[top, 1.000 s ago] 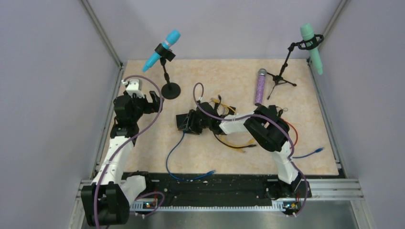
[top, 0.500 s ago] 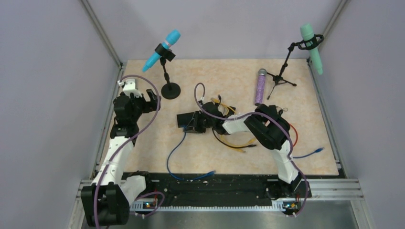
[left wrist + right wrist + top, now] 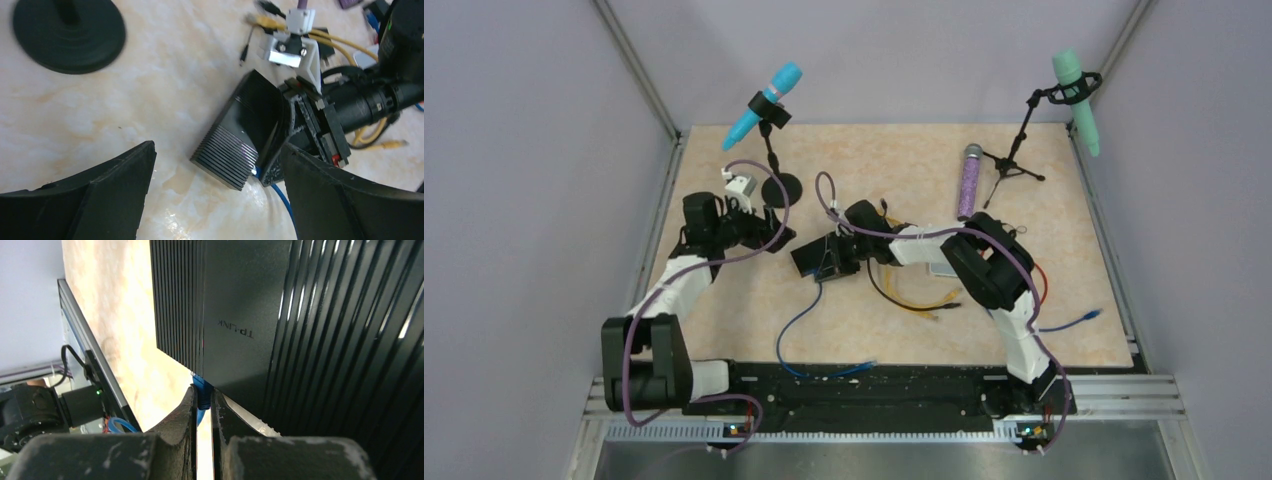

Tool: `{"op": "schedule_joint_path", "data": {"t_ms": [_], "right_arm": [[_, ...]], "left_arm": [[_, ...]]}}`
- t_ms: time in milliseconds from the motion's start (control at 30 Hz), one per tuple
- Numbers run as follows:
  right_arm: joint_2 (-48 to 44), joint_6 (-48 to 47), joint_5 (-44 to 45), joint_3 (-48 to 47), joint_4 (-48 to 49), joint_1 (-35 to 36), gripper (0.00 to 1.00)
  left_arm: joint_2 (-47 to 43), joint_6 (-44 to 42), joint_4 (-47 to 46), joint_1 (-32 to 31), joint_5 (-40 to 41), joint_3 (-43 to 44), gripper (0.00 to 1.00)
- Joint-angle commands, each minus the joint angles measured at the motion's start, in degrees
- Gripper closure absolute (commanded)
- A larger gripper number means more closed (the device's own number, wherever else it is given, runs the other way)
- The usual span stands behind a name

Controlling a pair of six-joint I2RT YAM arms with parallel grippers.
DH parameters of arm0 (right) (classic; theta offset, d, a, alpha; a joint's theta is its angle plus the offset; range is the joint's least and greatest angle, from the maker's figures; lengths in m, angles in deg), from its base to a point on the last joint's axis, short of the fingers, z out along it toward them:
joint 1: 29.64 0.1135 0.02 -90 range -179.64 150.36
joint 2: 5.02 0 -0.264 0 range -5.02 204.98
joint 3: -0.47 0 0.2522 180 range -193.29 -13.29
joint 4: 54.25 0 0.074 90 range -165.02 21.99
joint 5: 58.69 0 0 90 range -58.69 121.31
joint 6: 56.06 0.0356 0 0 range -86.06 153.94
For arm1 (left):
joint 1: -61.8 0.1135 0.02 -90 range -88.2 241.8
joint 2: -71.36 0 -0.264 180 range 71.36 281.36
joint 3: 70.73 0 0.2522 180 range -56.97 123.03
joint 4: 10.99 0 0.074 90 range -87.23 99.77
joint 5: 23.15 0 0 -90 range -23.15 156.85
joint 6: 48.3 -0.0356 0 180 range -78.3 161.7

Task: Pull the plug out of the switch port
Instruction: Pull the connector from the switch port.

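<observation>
The switch (image 3: 816,256) is a flat black ribbed box lying mid-table; it also shows in the left wrist view (image 3: 243,134) and fills the right wrist view (image 3: 250,305). A blue plug (image 3: 201,391) sits in its near edge, and the blue cable (image 3: 790,322) runs from it toward the table's front. My right gripper (image 3: 202,396) is shut on the blue plug, fingers pressed on both sides; from above it (image 3: 837,264) is at the switch's right end. My left gripper (image 3: 217,150) is open, jaws wide, just left of the switch and apart from it (image 3: 774,236).
A black round mic stand base (image 3: 781,188) with a blue microphone (image 3: 762,105) stands just behind my left gripper. Yellow cables (image 3: 921,303) tangle right of the switch. A purple microphone (image 3: 969,180) and a tripod with a green microphone (image 3: 1076,90) are at the back right.
My left arm has swung right and down from the left edge to the switch's left side. The right gripper and the switch have shifted slightly.
</observation>
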Motion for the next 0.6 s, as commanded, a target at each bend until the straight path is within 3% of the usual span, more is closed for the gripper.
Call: {"op": "schedule_joint_path", "data": {"t_ms": [0, 133, 567], "right_arm": [[1.3, -7.8, -3.6, -2.5, -6.6, -0.9, 1.0], [1.3, -7.5, -5.1, -2.2, -6.7, -1.9, 1.0], [1.9, -4.8, -7.9, -2.4, -4.6, -3.0, 1.0]], "left_arm": [[5.1, -12.4, 10.3, -2.9, -7.9, 6.2, 0.01], [6.6, -19.8, 15.0, -9.8, 2.6, 7.0, 0.01], [14.3, -25.8, 18.0, -16.5, 17.2, 8.8, 0.01]]}}
